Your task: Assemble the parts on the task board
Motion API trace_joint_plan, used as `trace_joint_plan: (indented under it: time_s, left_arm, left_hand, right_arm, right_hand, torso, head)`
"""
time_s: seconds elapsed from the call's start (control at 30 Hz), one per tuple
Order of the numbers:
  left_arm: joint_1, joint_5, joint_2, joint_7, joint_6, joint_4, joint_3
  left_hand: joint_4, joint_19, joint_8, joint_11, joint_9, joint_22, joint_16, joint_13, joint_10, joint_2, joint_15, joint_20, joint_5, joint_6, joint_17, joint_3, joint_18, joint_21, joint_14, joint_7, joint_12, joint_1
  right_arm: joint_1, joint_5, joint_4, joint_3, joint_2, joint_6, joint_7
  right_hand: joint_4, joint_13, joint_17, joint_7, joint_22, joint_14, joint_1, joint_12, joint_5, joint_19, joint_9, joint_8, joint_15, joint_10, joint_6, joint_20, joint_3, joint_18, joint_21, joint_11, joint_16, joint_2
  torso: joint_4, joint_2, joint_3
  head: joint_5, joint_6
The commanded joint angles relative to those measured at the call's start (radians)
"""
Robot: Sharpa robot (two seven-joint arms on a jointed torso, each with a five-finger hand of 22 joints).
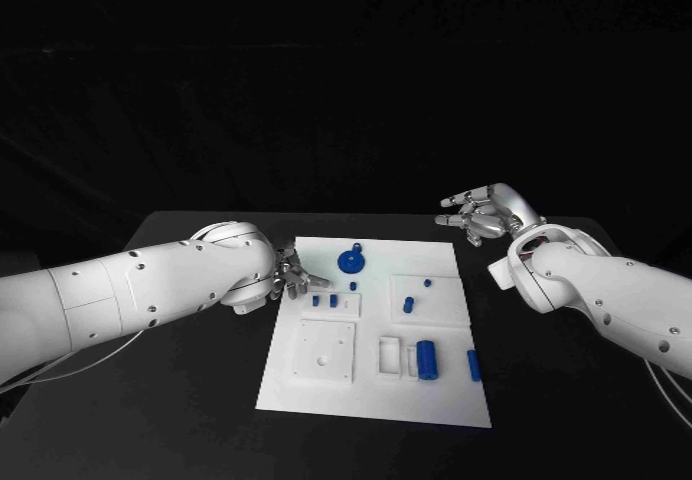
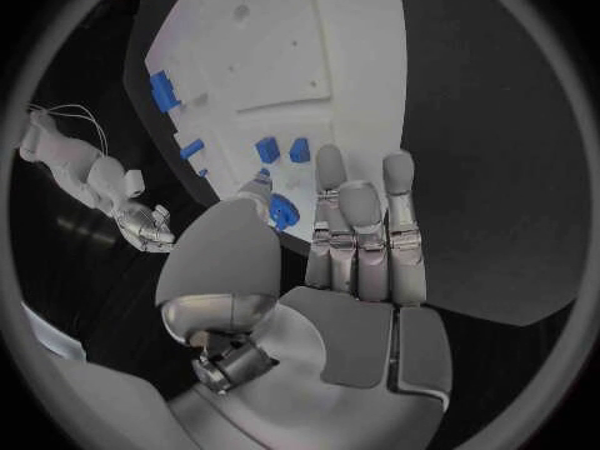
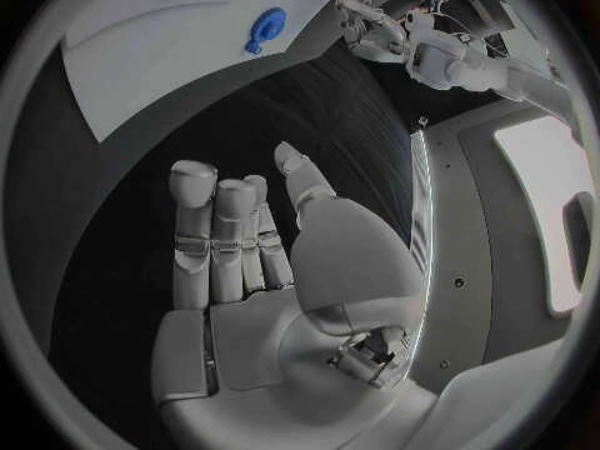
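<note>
1. The white board (image 1: 378,400) lies in the middle of the black table (image 1: 188,400), its long sides running away from the robot.
2. The left hand (image 1: 283,278) hovers at the board's left edge, about halfway along it; its fingers (image 2: 363,225) are straight and a little apart, and it holds nothing.
3. Just beside those fingers, two small blue blocks (image 1: 325,299) stand side by side near the left edge of the board.
4. A round blue disc with a small handle (image 1: 351,261) sits toward the board's far edge, near its middle.
5. The right hand (image 1: 483,214) hangs over the bare table just past the board's far right corner, clear of the board; its fingers (image 3: 219,230) are loosely extended and it grips nothing.
6. A blue cylinder (image 1: 427,360) lies on its side close to the board's near right corner, with a thinner blue peg (image 1: 473,365) by the right edge.
7. Two more small blue pieces (image 1: 415,298) rest on the right half of the board.
</note>
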Motion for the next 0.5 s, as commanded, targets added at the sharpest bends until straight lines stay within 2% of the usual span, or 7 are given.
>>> trace_joint_plan:
  time_s: [0.03,0.1,0.17,0.3,0.33,0.37,0.5]
  left_arm:
    - [0.003,0.023,-0.004,0.065,-0.090,0.006,0.010]
    - [0.005,0.039,-0.007,0.119,-0.132,0.010,0.015]
    - [0.007,0.058,-0.009,0.187,-0.177,0.015,0.018]
    - [0.008,0.040,-0.006,0.342,-0.259,0.026,0.020]
    - [0.008,0.016,-0.004,0.384,-0.279,0.028,0.020]
    - [0.008,-0.014,0.000,0.422,-0.298,0.029,0.019]
    - [0.008,-0.108,0.015,0.514,-0.343,0.029,0.014]
  left_hand:
    - [-0.074,0.000,-0.024,0.009,-0.036,0.015,-0.012,-0.017,-0.014,0.057,0.008,0.008,0.112,-0.019,-0.003,-0.001,-0.005,-0.012,-0.003,0.009,-0.025,0.130]
    - [-0.151,-0.022,-0.030,0.019,-0.061,0.008,-0.037,-0.037,-0.047,0.072,0.017,0.014,0.126,-0.031,-0.012,0.015,-0.007,-0.034,-0.032,0.013,-0.058,0.239]
    - [-0.216,-0.032,-0.060,0.040,-0.106,0.006,-0.050,-0.081,-0.106,0.079,0.030,0.021,0.126,-0.068,-0.017,0.064,-0.004,-0.047,-0.045,0.041,-0.130,0.328]
    - [-0.332,-0.057,-0.101,0.067,-0.253,0.024,-0.077,-0.187,-0.129,0.033,0.052,0.045,0.102,-0.052,-0.030,0.121,0.023,-0.054,-0.074,0.083,-0.247,0.404]
    - [-0.351,-0.066,-0.108,0.072,-0.285,0.024,-0.087,-0.193,-0.130,0.024,0.057,0.050,0.088,-0.045,-0.034,0.125,0.026,-0.053,-0.082,0.084,-0.269,0.406]
    - [-0.369,-0.072,-0.111,0.075,-0.306,0.025,-0.098,-0.193,-0.131,0.017,0.061,0.053,0.046,-0.043,-0.040,0.127,0.029,-0.052,-0.085,0.083,-0.288,0.415]
    - [-0.401,-0.079,-0.111,0.082,-0.362,0.024,-0.113,-0.193,-0.120,0.008,0.067,0.061,0.005,-0.023,-0.049,0.124,0.039,-0.042,-0.077,0.074,-0.344,0.411]
  right_arm:
    - [-0.001,-0.006,0.000,0.001,-0.002,0.010,0.006]
    - [-0.001,-0.005,-0.001,0.001,-0.003,0.009,0.007]
    - [-0.001,-0.004,-0.002,0.001,-0.005,0.008,0.008]
    - [-0.001,-0.004,-0.008,0.001,-0.008,0.005,0.012]
    - [-0.001,-0.004,-0.010,0.001,-0.008,0.004,0.013]
    - [-0.001,-0.004,-0.012,0.001,-0.008,0.003,0.015]
    - [-0.001,-0.003,-0.015,0.001,-0.007,0.001,0.019]
  right_hand:
    - [-0.006,0.000,-0.001,0.002,0.068,-0.002,0.002,0.005,-0.003,0.029,-0.001,-0.004,-0.002,-0.006,-0.001,-0.001,-0.002,0.009,-0.004,-0.004,0.002,0.011]
    - [-0.005,0.000,-0.002,0.002,0.067,-0.002,0.002,0.005,-0.001,0.028,-0.001,-0.004,-0.002,-0.005,-0.001,-0.001,-0.002,0.009,-0.006,-0.004,0.001,0.012]
    - [-0.005,0.000,-0.002,0.002,0.067,-0.002,0.002,0.005,-0.001,0.028,-0.001,-0.004,-0.002,-0.005,-0.001,-0.001,-0.002,0.009,-0.006,-0.004,0.001,0.012]
    - [-0.006,-0.004,-0.010,0.002,0.064,-0.009,-0.001,-0.002,0.002,0.023,-0.001,-0.004,-0.001,-0.010,-0.002,0.000,-0.001,0.010,-0.022,-0.004,-0.009,0.009]
    - [-0.005,-0.008,-0.011,0.002,0.064,-0.010,-0.002,-0.005,0.003,0.022,-0.001,-0.004,-0.001,-0.008,-0.002,0.000,0.000,0.010,-0.024,-0.004,-0.010,0.008]
    - [-0.004,-0.011,-0.012,0.002,0.064,-0.011,-0.003,-0.007,0.006,0.022,-0.001,-0.004,-0.001,-0.008,-0.002,0.000,0.000,0.010,-0.025,-0.004,-0.010,0.008]
    - [-0.004,-0.045,-0.018,0.002,0.062,-0.016,-0.003,-0.036,0.009,0.020,-0.001,-0.005,-0.001,0.002,-0.002,0.000,0.002,0.010,-0.037,-0.006,-0.017,0.005]
  torso:
    - [0.0004,0.000,-0.0006]
    - [0.0004,0.000,-0.0009]
    - [0.0004,0.000,-0.0009]
    - [0.0012,0.000,-0.0007]
    - [0.0012,0.000,-0.0006]
    - [0.0011,0.000,-0.0005]
    - [-0.0015,0.001,-0.0002]
  head:
    - [-0.005,0.006]
    - [-0.007,0.010]
    - [-0.010,0.014]
    - [-0.018,0.022]
    - [-0.018,0.024]
    - [-0.019,0.028]
    - [-0.020,0.034]
